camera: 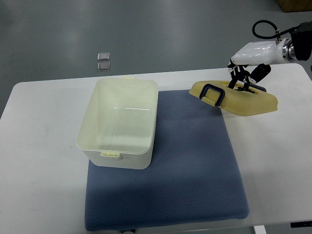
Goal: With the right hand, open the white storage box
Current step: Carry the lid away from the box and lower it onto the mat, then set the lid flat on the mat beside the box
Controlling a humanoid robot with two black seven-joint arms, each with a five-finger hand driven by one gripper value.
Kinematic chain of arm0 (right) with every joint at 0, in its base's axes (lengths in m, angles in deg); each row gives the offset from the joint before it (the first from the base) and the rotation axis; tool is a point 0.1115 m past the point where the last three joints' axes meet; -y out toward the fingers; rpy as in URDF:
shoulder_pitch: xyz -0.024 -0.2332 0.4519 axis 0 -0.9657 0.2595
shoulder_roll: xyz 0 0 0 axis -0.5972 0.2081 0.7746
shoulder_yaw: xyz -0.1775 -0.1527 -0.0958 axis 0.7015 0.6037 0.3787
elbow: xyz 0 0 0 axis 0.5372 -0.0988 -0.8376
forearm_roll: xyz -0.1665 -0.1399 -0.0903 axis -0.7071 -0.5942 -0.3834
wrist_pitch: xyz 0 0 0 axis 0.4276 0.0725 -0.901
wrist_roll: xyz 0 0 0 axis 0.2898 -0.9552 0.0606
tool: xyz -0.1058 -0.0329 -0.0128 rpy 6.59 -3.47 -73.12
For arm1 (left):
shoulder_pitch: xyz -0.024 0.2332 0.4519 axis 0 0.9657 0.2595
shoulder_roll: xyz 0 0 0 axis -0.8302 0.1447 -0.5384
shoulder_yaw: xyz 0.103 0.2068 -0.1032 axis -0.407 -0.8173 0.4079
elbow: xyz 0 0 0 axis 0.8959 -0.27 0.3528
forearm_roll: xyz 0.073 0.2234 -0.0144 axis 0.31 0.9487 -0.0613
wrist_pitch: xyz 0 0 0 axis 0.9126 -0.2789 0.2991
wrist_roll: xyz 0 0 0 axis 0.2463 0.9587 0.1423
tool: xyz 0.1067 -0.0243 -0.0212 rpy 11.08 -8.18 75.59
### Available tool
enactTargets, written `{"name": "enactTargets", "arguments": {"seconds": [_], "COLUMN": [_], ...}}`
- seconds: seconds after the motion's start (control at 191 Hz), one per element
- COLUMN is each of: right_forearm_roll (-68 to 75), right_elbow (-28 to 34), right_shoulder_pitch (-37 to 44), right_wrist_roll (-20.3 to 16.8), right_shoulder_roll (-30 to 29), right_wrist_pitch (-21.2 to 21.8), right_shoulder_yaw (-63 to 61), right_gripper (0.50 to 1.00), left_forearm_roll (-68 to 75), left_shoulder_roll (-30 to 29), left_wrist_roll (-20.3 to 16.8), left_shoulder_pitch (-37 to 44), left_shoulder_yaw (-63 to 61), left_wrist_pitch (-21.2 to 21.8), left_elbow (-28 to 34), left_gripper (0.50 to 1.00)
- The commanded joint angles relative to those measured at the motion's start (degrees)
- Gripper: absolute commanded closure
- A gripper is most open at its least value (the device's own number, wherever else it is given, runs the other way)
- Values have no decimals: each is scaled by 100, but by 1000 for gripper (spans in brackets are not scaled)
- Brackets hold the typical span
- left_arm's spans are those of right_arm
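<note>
You had the mat (195,165) lying on the table (39,146), and the storage box (119,124) stood on the mat's left part, overhanging its left edge. The lid (236,97) was off the box, to its right, held above the mat's far right corner and the table. The right hand (246,78) was over the lid's far side, holding it.

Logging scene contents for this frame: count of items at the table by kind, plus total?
White storage box: 1, open
Lid with dark handle: 1, off the box, in the right hand
Blue mat: 1
Total: 3
</note>
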Motion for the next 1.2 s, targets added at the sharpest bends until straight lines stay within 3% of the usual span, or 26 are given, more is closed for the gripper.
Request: {"name": "enactTargets", "arguments": {"seconds": [0.0, 0.801, 1.193], "right_forearm_roll": [9, 598, 844], "right_elbow": [30, 65, 91], "right_shoulder_pitch": [-75, 162, 83], "right_wrist_roll": [-35, -167, -263], "right_shoulder_roll": [-55, -872, -1180], "right_wrist_pitch": [123, 431, 334], "right_shoulder_yaw": [25, -36, -19], "right_gripper": [1000, 1000, 1000], "left_forearm_roll": [-1, -10, -10], "left_shoulder_roll": [0, 0, 0], "left_wrist_roll": [-2, -2, 7], "left_shoulder_pitch": [0, 0, 0], "left_shoulder_yaw": [5, -4, -4], "left_wrist_pitch": [1, 1, 1], "left_elbow": [0, 0, 0], "left_gripper": [500, 500, 500]}}
